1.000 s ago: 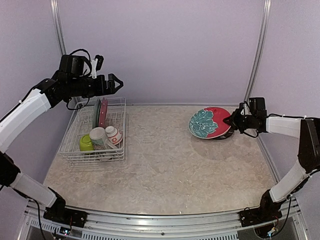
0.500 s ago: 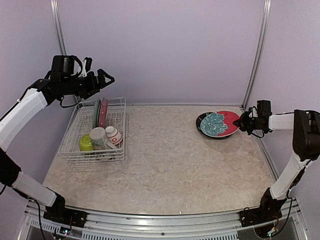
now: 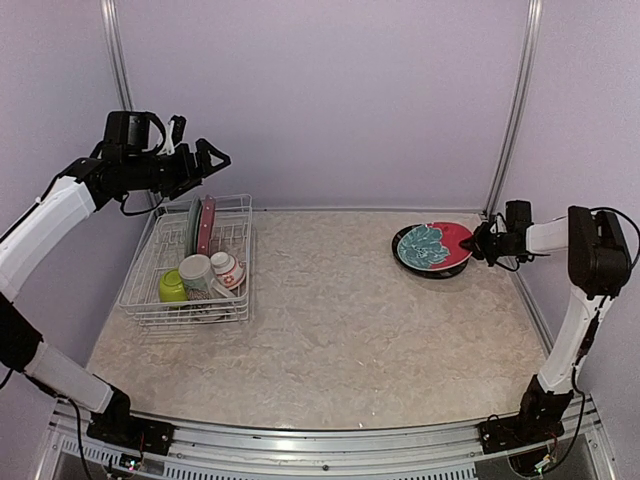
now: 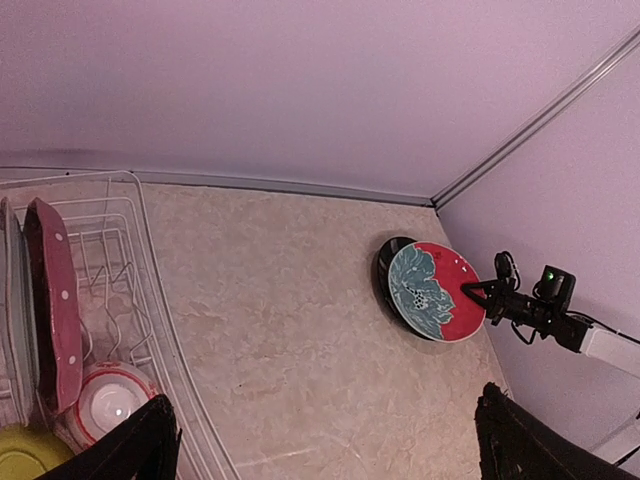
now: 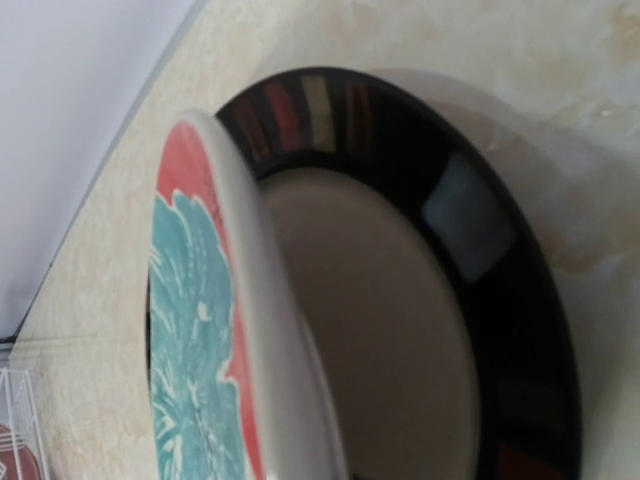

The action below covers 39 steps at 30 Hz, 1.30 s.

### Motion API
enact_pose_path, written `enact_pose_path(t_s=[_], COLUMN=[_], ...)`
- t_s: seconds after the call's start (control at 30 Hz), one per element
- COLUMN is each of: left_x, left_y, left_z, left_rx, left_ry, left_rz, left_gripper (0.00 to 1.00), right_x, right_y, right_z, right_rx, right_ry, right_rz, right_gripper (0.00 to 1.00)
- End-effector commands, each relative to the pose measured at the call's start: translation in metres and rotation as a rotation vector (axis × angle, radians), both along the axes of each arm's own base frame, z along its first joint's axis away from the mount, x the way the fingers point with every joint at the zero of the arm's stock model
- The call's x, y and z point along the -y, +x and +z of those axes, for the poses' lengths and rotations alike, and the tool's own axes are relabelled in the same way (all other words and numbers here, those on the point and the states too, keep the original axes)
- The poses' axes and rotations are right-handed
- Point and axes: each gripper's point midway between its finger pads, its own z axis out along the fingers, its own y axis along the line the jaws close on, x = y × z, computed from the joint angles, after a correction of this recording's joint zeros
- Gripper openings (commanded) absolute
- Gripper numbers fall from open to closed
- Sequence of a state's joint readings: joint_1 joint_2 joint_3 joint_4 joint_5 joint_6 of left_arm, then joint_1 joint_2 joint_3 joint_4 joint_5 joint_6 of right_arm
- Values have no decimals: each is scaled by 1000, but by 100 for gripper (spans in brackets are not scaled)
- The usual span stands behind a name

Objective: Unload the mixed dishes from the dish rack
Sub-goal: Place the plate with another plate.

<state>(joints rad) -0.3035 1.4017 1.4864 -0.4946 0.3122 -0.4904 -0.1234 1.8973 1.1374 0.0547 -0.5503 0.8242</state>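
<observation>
**Plate over the stack, rack under the left arm**

My right fingers [image 3: 482,243] were clenched on the right rim of the red flowered plate [image 3: 437,245]. It lay tilted over the black plate [image 3: 428,273] at the far right of the desk [image 3: 330,330], close to the side wall. I judged it ready to be let go. My left fingers [image 3: 214,154] stood released above the far end of the rack [image 3: 190,318]. Below them the teal plate [image 3: 193,226] and pink dotted plate [image 3: 207,222] stood on edge, rims running near to far. The mug [image 3: 196,272], green bowl [image 3: 172,286] and small bowl [image 3: 228,268] sat nearer. The left arm was far closer to these, and bare desk lay between rack and stack.
</observation>
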Motion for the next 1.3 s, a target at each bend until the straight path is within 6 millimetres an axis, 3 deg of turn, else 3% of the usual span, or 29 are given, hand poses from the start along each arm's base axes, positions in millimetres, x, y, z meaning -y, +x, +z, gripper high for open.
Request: enact_pose_path(t_s=[0.0,0.5,1.27], left_x=[3,8,6], left_y=[4,6,5], left_z=[-6,-9,-5], left_rx=[-22,-42,-46], left_ry=[-9,-24,-44], left_rz=[-16,-50,-65], left_gripper=[99,99,99], right_x=[-3,2,9], right_y=[28,30,22], right_z=[46,3,-13], right_rx=[172,82,-69], right_ry=[40,-16,-403], right_rz=[50,53,75], right_gripper=[0,15,66])
